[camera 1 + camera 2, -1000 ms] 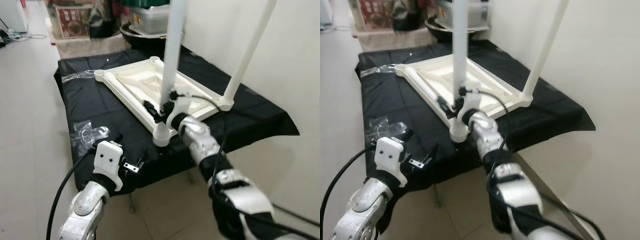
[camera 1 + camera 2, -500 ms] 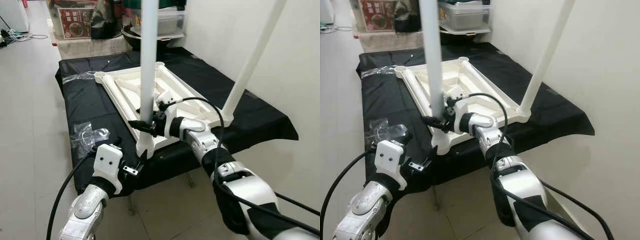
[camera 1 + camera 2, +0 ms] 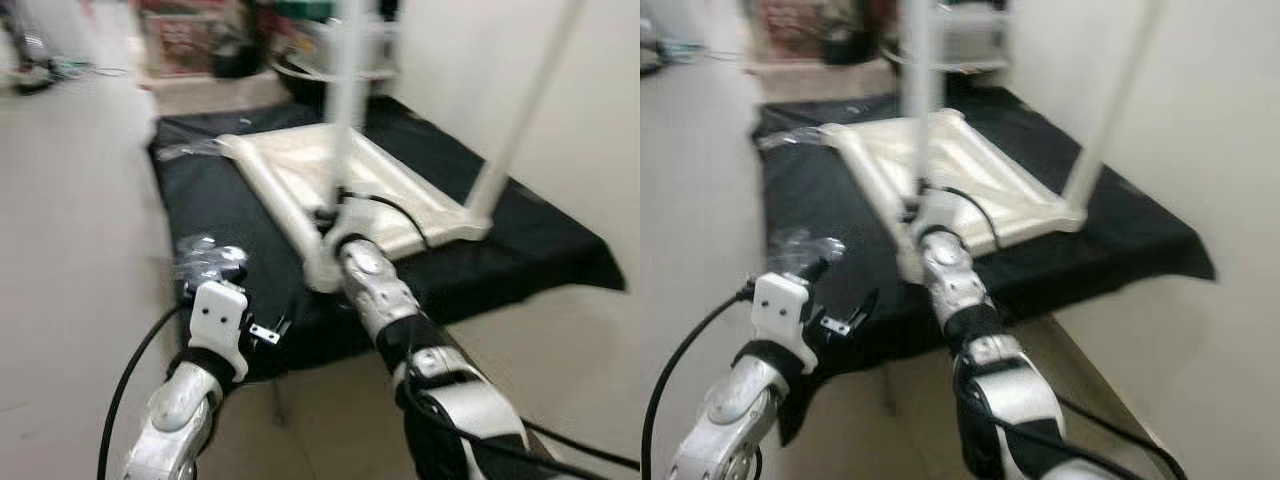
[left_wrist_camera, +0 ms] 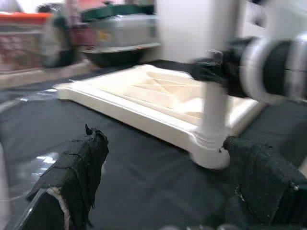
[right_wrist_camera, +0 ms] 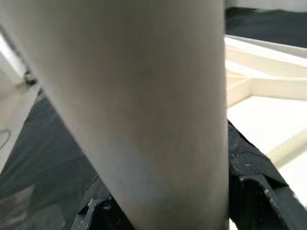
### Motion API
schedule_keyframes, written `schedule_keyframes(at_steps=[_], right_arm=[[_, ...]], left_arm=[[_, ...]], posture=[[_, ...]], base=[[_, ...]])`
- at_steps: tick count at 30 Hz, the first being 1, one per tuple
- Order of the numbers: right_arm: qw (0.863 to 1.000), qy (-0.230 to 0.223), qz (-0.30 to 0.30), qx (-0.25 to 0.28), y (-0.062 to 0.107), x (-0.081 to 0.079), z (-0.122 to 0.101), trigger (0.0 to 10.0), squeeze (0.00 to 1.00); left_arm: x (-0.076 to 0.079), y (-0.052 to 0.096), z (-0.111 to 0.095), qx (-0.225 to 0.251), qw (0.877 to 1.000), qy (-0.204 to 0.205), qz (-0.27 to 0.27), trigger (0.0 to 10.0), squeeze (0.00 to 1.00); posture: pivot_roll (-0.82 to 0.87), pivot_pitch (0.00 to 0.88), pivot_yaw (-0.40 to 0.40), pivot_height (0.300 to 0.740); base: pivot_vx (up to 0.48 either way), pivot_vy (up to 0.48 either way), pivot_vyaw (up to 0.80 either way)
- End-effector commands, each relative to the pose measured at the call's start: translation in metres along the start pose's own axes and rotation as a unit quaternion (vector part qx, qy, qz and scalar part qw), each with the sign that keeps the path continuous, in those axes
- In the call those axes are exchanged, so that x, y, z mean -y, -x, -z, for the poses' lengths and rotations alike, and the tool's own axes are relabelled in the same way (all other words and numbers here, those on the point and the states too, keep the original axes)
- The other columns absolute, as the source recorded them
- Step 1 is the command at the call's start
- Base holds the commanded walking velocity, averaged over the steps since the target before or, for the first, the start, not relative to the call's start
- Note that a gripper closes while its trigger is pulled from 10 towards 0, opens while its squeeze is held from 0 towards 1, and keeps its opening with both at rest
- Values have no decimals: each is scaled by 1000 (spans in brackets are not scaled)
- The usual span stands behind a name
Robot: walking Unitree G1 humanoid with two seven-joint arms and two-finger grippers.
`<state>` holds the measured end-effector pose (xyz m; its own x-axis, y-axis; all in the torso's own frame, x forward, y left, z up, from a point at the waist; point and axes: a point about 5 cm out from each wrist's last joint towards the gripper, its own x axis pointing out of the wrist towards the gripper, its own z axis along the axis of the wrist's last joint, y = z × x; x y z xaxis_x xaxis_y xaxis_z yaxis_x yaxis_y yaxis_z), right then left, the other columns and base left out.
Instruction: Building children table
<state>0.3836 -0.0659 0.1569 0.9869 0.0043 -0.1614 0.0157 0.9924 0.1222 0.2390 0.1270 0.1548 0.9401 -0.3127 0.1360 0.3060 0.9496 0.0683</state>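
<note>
A white children's table top (image 3: 290, 165) lies upside down on a black cloth (image 3: 215, 205). Two white legs stand up from it. The near-corner leg (image 3: 349, 110) sits in its socket (image 4: 209, 152), and my right gripper (image 3: 329, 213) is shut on it low down. In the right wrist view the leg (image 5: 144, 96) lies between the black fingers (image 5: 252, 165). The other leg (image 3: 525, 110) rises from the right corner. My left gripper (image 4: 168, 191) hangs open at the cloth's front edge, left of the held leg, with nothing in it.
A crumpled clear plastic bag (image 3: 205, 255) lies on the cloth beside my left gripper. Boxes and containers (image 3: 200, 45) stand behind the table top. A pale wall (image 3: 560, 60) is close on the right. Bare floor (image 3: 70, 230) spreads to the left.
The whole picture has shifted and blurred, so the camera moved. My right gripper stays shut on the near leg, its wrist turned round to the leg's front. The left gripper has hardly moved.
</note>
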Motion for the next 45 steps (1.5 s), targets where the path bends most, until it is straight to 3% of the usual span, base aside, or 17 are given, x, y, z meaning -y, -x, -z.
schedule_keyframes(at_steps=[1, 6, 7, 10, 11, 12, 13, 22, 25, 26, 29, 34, 35, 37, 38, 39, 45], right_arm=[[998, -39, 4, -54, 3, 4, 26, 10000, 0], [998, -56, -29, -25, -5, 5, 11, 10000, 0], [996, -63, -65, 6, -7, 3, -2, 10000, 1000], [987, -62, -142, 39, -8, -5, -26, 10000, 1000], [979, -41, -188, 68, -8, -8, -40, 10000, 643], [979, -41, -188, 68, -8, -8, -40, 10000, 643], [972, -26, -218, 82, -7, -10, -49, 10000, 0], [877, 130, -461, 22, 3, -2, -34, 10000, 0], [877, 130, -461, 22, 3, -2, -34, 10000, 0], [861, 174, -477, -10, 5, 1, -17, 314, 0], [858, 201, -473, -27, 5, 3, -5, 0, 0], [883, 195, -425, -34, 1, 5, -1, 0, 0], [966, 129, -225, -4, -14, 25, -10, 0, 0], [966, 129, -225, -4, -14, 25, -10, 0, 0], [997, 73, -5, 20, -18, 55, -11, 0, 0], [993, 14, 116, 9, -12, 67, 2, 0, 0], [992, -19, 122, -3, 10, 44, 35, 0, 0]], left_arm=[[3, -4, -4, 5, 1000, -7, 17, 10000, 0], [-3, -6, -1, 2, 1000, -14, 18, 10000, 0], [-4, -6, -2, 4, 1000, -16, 18, 10000, 0], [-3, -6, -5, 9, 1000, -15, 17, 10000, 0], [-3, -6, -4, 10, 1000, -14, 16, 10000, 0], [-3, -6, -4, 10, 1000, -14, 16, 10000, 0], [-3, -5, -3, 9, 1000, -13, 15, 10000, 0], [-3, -3, 0, 0, 1000, -18, 25, 10000, 0], [-3, -3, 0, 0, 1000, -18, 25, 10000, 0], [-2, -3, -1, 0, 999, -16, 28, 10000, 0], [-1, -1, -2, 0, 999, -12, 30, 10000, 0], [0, 1, -1, -2, 1000, -9, 30, 10000, 0], [1, 2, -2, -2, 1000, -6, 28, 10000, 0], [1, 2, -2, -2, 1000, -6, 28, 10000, 0], [1, 4, -1, -5, 1000, -6, 27, 10000, 0], [1, 5, 2, -9, 1000, -7, 27, 10000, 0], [4, 2, -1, -6, 999, -3, 32, 10000, 0]], posture=[[104, 0, -59, 740], [95, 0, -49, 740], [103, 0, -60, 740], [106, 0, -67, 740], [108, 0, -74, 740], [108, 0, -74, 740], [108, 0, -74, 740], [119, 0, -78, 740], [119, 0, -78, 740], [129, 0, -89, 740], [133, 0, -94, 740], [139, 0, -95, 740], [138, 0, -92, 740], [138, 0, -92, 740], [128, 0, -84, 740], [124, 0, -80, 740], [108, 0, -57, 740]], base=[[0, 0, 0], [0, 0, 0], [0, 0, 0], [0, 0, 0], [0, 0, 0], [0, 0, 0], [0, 0, 0], [0, 0, 0], [0, 0, 0], [0, 0, 0], [0, 0, 0], [0, 0, 0], [0, 0, 0], [0, 0, 0], [0, 0, 0], [0, 0, 0], [0, 0, 0]])
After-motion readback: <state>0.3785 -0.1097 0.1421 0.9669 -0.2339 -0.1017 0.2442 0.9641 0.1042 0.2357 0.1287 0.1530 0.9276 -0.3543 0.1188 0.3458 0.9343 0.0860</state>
